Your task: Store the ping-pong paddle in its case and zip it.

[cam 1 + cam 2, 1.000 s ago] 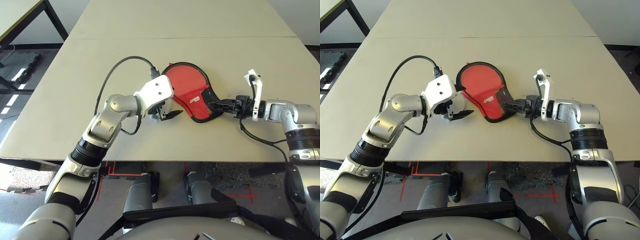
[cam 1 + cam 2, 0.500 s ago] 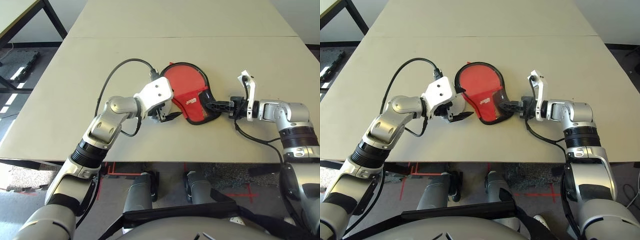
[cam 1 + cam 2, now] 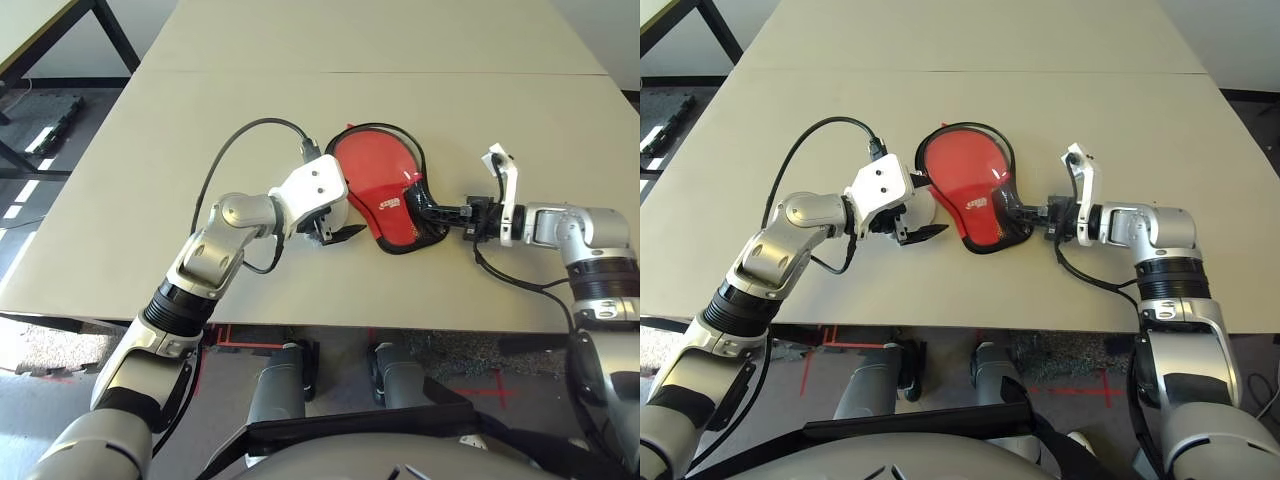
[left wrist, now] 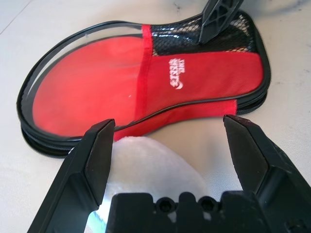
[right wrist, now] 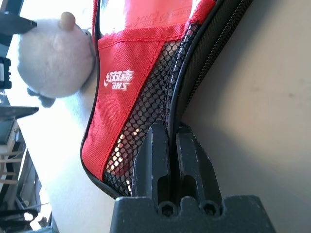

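The red case (image 3: 372,172) with black trim lies flat mid-table, its black mesh handle end (image 5: 146,111) pointing to my right. The ping-pong paddle is hidden. My right gripper (image 3: 430,209) is shut on the case's black zip edge at the mesh end, with that edge pinched between the fingers (image 5: 158,160). My left gripper (image 4: 169,124) stands open just left of the case (image 4: 97,87), its fingers straddling a pale grey plush toy (image 4: 150,165) without touching the case.
The pale plush toy (image 5: 53,53) rests against the case's near left side. A black cable (image 3: 225,150) loops from my left wrist over the table. The table's front edge (image 3: 330,322) runs close behind both grippers. A seam (image 3: 200,72) crosses the far tabletop.
My right gripper pushed left at the handle end, then drew back right, still shut on the edge. The case turned slightly. The left gripper stayed in place, open.
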